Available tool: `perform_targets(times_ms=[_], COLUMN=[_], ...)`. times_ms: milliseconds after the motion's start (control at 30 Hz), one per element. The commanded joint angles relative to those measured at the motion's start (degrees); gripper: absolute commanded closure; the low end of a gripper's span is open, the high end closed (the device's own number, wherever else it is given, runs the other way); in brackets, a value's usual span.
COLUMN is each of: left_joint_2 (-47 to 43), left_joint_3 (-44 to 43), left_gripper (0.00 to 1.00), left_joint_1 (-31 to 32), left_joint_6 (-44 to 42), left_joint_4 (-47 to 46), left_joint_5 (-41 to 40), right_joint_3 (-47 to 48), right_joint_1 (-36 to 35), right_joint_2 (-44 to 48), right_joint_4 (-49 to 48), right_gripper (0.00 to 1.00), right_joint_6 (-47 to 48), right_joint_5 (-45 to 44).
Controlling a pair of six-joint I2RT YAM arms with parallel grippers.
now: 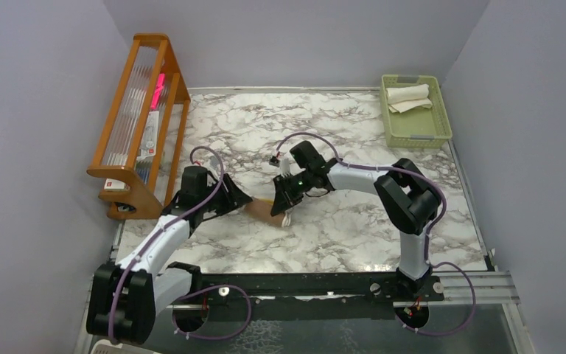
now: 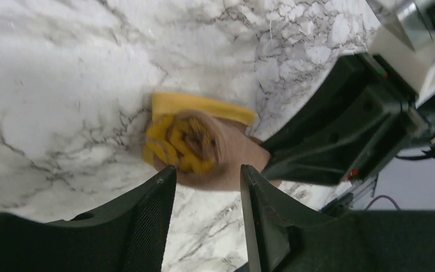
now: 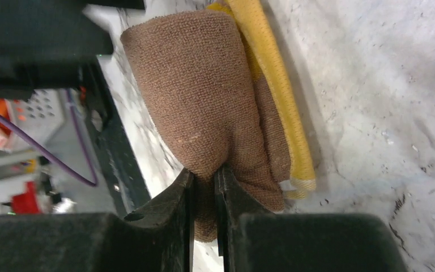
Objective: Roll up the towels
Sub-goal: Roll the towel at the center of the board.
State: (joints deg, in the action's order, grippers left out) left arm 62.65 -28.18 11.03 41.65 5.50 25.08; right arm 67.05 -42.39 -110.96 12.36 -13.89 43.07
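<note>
From above, the rolled brown towel [image 1: 267,211] lies mid-surface [image 1: 354,236], its long axis running from the left gripper [image 1: 247,200] to the right gripper [image 1: 284,209]. On the left wrist view, the left gripper gapes empty, with the yellow towel [image 2: 173,141] spiralled end-on just ahead. On the right wrist view, the right gripper is nipped tight on the brown cloth.

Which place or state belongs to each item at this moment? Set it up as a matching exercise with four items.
Things:
1. cream towel
2. brown towel
3. yellow towel
4. left pincer

Places or states:
A. open, gripping nothing
B. lying in the green basket
C. pinched by the right pincer
D. coiled inside another towel

Pairs: 1-B, 2-C, 3-D, 4-A
</note>
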Motion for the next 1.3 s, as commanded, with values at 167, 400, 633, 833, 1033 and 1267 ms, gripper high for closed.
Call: perform_targets(times_ms=[167, 400, 633, 833, 1033, 1267], left_joint_2=[-9.74, -3.62, 1.32, 4.43, 8.46, 11.83], left_joint_3=[9.23, 13.96, 16.88, 16.29, 16.48, 17.21], left_gripper=[0.43, 0.43, 0.43, 0.43, 0.43, 0.44], left_joint_1=[1.28, 2.96, 3.04, 3.11, 3.12, 3.30], left_joint_6=[13.65, 17.65, 23.32, 26.47, 27.97, 29.07], left_joint_4=[-4.99, -14.17, -27.73, -36.71, -41.84, -44.46], left_joint_5=[1.76, 1.36, -2.85, -4.69, -5.46, -3.10], right_joint_3=[10.72, 11.94, 12.23, 10.92, 10.79, 11.17], right_joint_1=[1.76, 2.20, 2.15, 2.14, 2.17, 2.26], right_joint_2=[-12.67, -16.73, -15.78, -15.79, -14.87, -14.72], right_joint_4=[5.29, 3.65, 5.01, 5.18, 5.47, 6.98], right_gripper=[0.99, 0.99, 0.99, 0.99, 0.99, 0.99], right_joint_6=[-16.10, -21.95, -20.75, -19.95, -18.55, -17.27], right_joint_5=[7.28, 13.59, 14.50, 15.15, 14.78, 13.86])
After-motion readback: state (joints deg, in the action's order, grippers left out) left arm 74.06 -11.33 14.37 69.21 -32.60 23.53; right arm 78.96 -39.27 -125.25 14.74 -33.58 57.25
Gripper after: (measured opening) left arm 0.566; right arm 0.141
